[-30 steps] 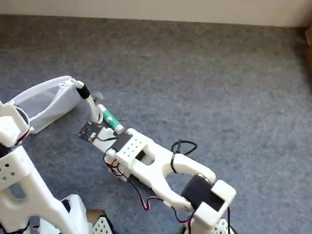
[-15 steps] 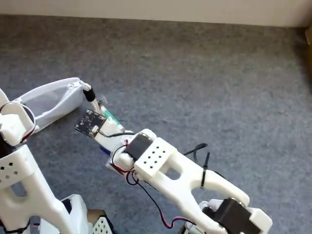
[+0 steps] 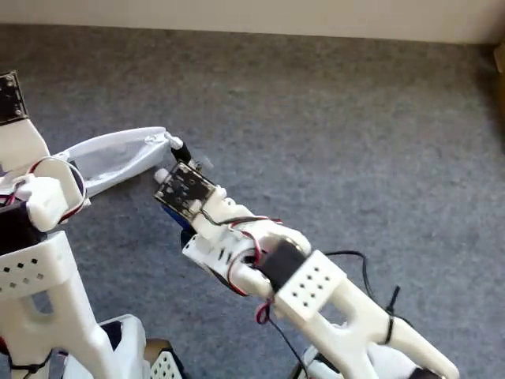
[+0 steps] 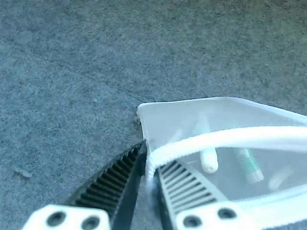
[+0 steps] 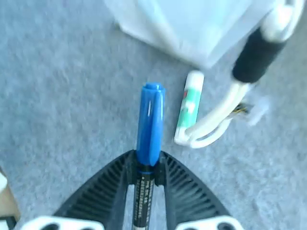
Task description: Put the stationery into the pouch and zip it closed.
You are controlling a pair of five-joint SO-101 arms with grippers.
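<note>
At the left of the grey carpeted table (image 3: 355, 118) stands the left arm; its hand (image 4: 149, 160) is closed on the thick white rim at one corner of the pouch (image 4: 216, 120), with the ribbed fingers pressed on both sides of the rim. The pouch is translucent white and it is held up off the table at this hand's end, reaching from this hand toward the middle (image 3: 118, 154). Through its wall a white piece (image 4: 208, 160) and a green piece (image 4: 247, 165) can be seen; I cannot tell if they are inside or behind it.

At the far end of the pouch hangs a white cord loop (image 5: 216, 122) with a black sleeve (image 5: 253, 57). Just beside this loop, touching it, a green-and-white stick (image 5: 190, 103) lies on the table, outside the pouch and close to its edge.

More to the right comes the right arm; its hand (image 5: 146, 158) is closed on a blue pen (image 5: 150, 120), which points forward toward the pouch. The cap of the pen is near the pouch but apart from it, and the pen is beside the stick without touching it.
</note>
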